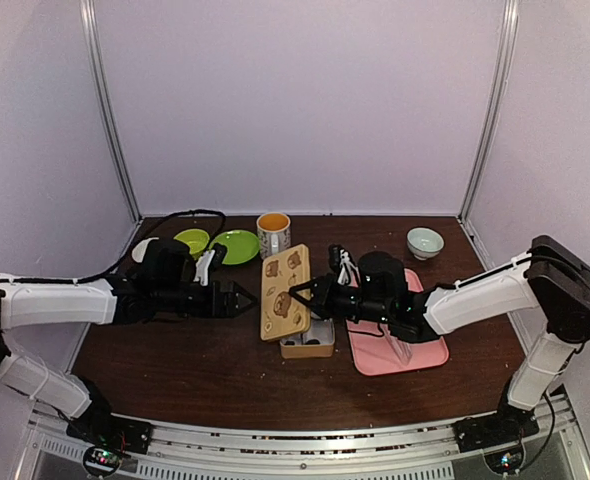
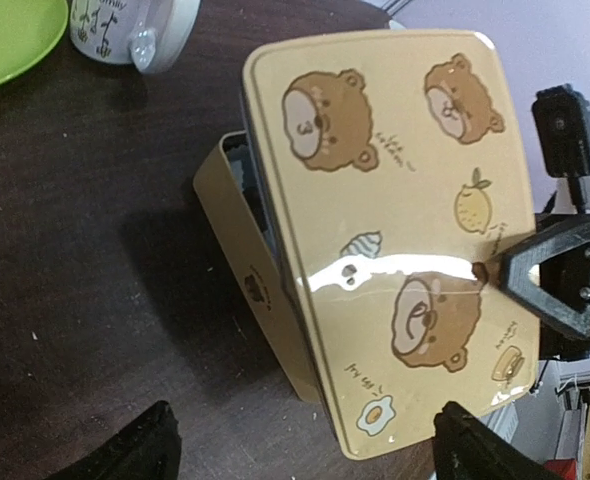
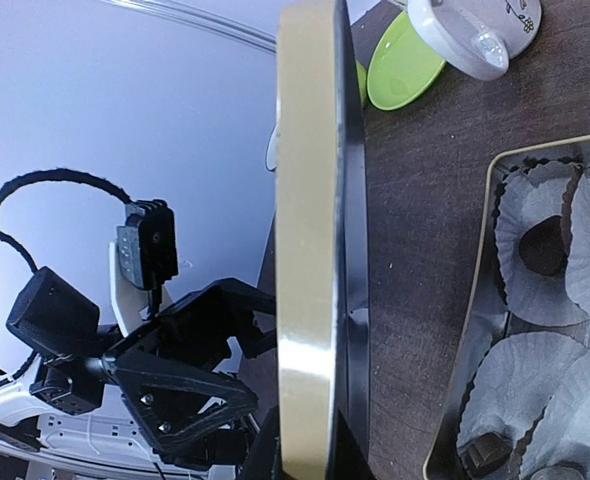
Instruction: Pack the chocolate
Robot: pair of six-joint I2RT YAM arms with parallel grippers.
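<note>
Right gripper point(image 1: 295, 292) pinching lid point(image 2: 395, 230), chocolate point(image 3: 545, 245) in tin point(image 2: 230, 215) beside

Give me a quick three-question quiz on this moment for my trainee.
1. True or false: the left claw is shut on the bear-printed lid.
2. Pick one. The lid is: A) lying flat, closing the tin; B) held up on edge by the right claw; C) lying on the pink tray.
3. Short answer: what does each chocolate in the tin sit in?

Key: 1 false, the left claw is open and holds nothing. 2 B. 3 a white paper cup.
</note>
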